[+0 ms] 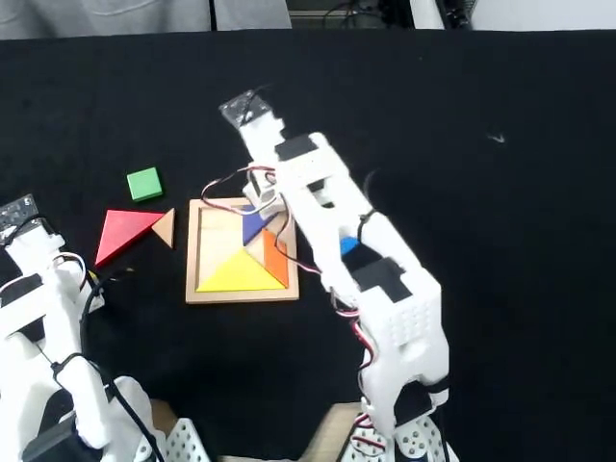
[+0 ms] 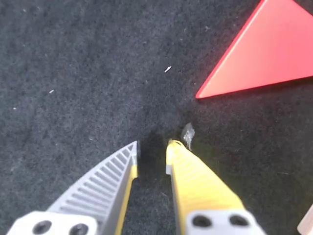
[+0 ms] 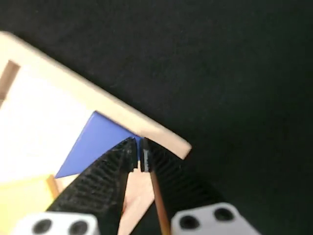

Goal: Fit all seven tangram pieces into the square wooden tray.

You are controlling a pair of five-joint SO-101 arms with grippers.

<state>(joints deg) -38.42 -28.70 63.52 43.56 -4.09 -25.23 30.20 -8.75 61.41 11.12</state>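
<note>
- The right wrist view shows the right gripper (image 3: 138, 151) with its black jaws almost closed. The tips are at the corner of the blue triangle (image 3: 95, 144), inside the tray (image 3: 98, 95). I cannot tell if they pinch it.
- The left wrist view shows the left gripper (image 2: 152, 152) a little open and holding nothing, near the red triangle (image 2: 264, 54).
- In the high view, the yellow triangle (image 1: 236, 274) and orange piece (image 1: 277, 262) lie in the tray, and the right arm (image 1: 337, 221) covers its far right corner. The green square (image 1: 144, 183) and a small wooden triangle (image 1: 166, 227) lie to the left.

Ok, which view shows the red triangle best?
The high view: the red triangle lies whole, outside the tray. The left wrist view has part of the red triangle, cut off by the picture's edge.
</note>
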